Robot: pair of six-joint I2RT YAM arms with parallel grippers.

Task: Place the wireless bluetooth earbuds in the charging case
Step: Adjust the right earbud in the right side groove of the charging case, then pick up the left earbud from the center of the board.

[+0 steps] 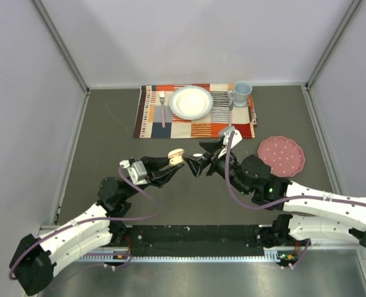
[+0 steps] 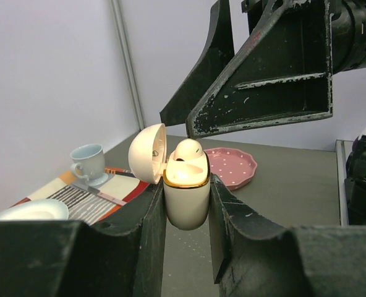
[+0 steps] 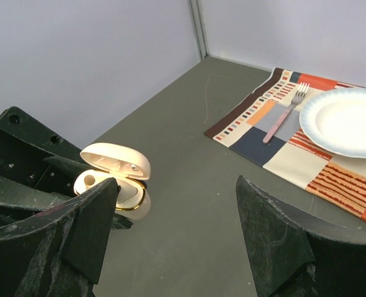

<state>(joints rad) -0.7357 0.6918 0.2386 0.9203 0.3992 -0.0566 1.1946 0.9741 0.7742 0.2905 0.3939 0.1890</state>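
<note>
**Operator:** Where is the case?

**Spotter:** Your left hand [image 1: 172, 163] has it. The fingers are clamped tight on the lower body of the charging case [image 2: 187, 207], one on each side. They hold it upright and off the tabletop [image 1: 109, 142], a little to the near side of the placemat [image 1: 152, 124]. The lid is hinged right back, to the left in your left wrist view.

**Operator:** And the earbud?

**Spotter:** One white earbud [image 2: 189, 151] sits in the case, its rounded top standing above the gold rim. Your right wrist view shows a round well at the other end of the case. I cannot tell whether anything is in it.

**Operator:** My right hand?

**Spotter:** Your right hand [image 1: 195, 166] is spread wide and carries nothing. It faces the left hand nearly tip to tip. Its fingers [image 2: 263, 80] slant down over the open case, and the nearer tip hangs just above the earbud. You cannot tell from these views whether it touches.

**Operator:** What else is out there?

**Spotter:** On the placemat you have a white plate [image 1: 191, 102], with a fork [image 1: 162, 106] to its left. A pale blue cup [image 1: 241, 93] stands at the mat's far right corner. A pink dotted plate [image 1: 281, 154] lies off the mat, just beyond your right arm.
</note>
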